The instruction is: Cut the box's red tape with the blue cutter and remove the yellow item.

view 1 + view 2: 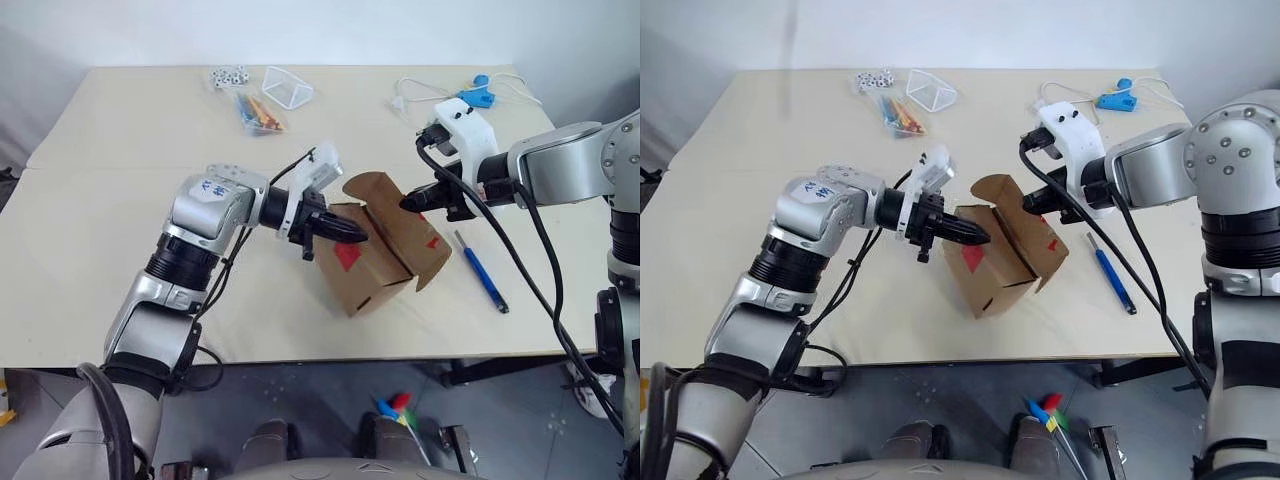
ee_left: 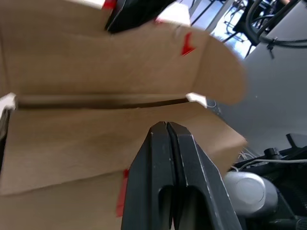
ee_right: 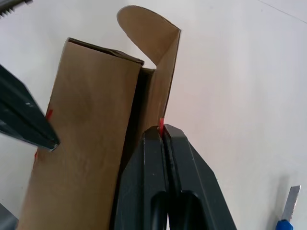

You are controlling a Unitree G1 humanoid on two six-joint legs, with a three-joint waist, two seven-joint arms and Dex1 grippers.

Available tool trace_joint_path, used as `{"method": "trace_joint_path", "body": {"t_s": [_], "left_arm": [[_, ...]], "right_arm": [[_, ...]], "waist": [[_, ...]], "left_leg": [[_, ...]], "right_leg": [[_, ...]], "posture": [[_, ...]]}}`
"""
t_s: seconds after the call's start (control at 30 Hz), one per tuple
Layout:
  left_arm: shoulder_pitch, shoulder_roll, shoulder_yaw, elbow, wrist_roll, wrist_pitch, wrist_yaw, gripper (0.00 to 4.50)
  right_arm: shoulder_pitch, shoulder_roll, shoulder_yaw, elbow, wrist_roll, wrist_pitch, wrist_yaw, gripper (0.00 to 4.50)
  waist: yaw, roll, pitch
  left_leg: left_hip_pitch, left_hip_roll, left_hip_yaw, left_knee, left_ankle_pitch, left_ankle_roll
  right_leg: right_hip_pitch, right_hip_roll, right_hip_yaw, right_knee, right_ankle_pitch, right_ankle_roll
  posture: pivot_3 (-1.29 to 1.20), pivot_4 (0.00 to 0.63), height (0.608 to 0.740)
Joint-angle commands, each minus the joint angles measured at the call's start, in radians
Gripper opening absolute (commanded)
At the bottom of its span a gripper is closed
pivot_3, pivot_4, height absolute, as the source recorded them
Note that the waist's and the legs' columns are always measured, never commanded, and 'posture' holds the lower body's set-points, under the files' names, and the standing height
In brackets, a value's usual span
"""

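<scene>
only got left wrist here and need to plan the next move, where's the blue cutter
Observer: the blue cutter lies on the table, to the robot's right of the box, in neither gripper.
Operator: ok and what's the right gripper doing
Observer: the right gripper is shut and appears to pinch the box's raised flap by its edge.

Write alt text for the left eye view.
Right claw pinches the open flap of the box on a table, while the shut left claw touches its side near the cut red tape. The blue cutter lies beside it.
</scene>
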Motion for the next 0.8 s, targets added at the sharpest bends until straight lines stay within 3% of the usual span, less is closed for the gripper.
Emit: {"method": "trace_joint_path", "body": {"t_s": [0.03, 0.47, 0.8], "left_arm": [[-0.005, 0.004, -0.022, 0.044, 0.034, -0.056, 0.000, 0.00], [0.055, 0.119, -0.086, 0.019, 0.103, -0.094, -0.017, 0.00], [0.113, 0.158, -0.078, -0.065, 0.096, -0.041, 0.023, 0.00]], "right_arm": [[-0.038, -0.022, -0.020, -0.029, 0.021, 0.005, -0.003, 0.02], [-0.046, -0.086, -0.005, -0.025, 0.083, 0.005, -0.021, 0.02], [0.045, -0.114, -0.002, -0.024, 0.127, 0.005, -0.067, 0.02]], "waist": [[0.000, 0.000, 0.000], [0.000, 0.000, 0.000], [-0.001, 0.000, 0.000]], "left_leg": [[0.000, 0.000, 0.000, 0.000, 0.000, 0.000], [0.000, 0.000, 0.000, 0.003, 0.000, 0.000], [0.001, 0.001, 0.000, 0.004, 0.000, 0.000]], "right_leg": [[0.000, 0.000, 0.000, 0.000, 0.000, 0.000], [0.001, 0.000, 0.000, 0.002, 0.000, 0.000], [0.002, 0.000, 0.001, 0.002, 0.000, 0.000]], "posture": [[0.00, 0.150, 0.740], [0.00, 0.150, 0.740], [0.00, 0.150, 0.740]]}}
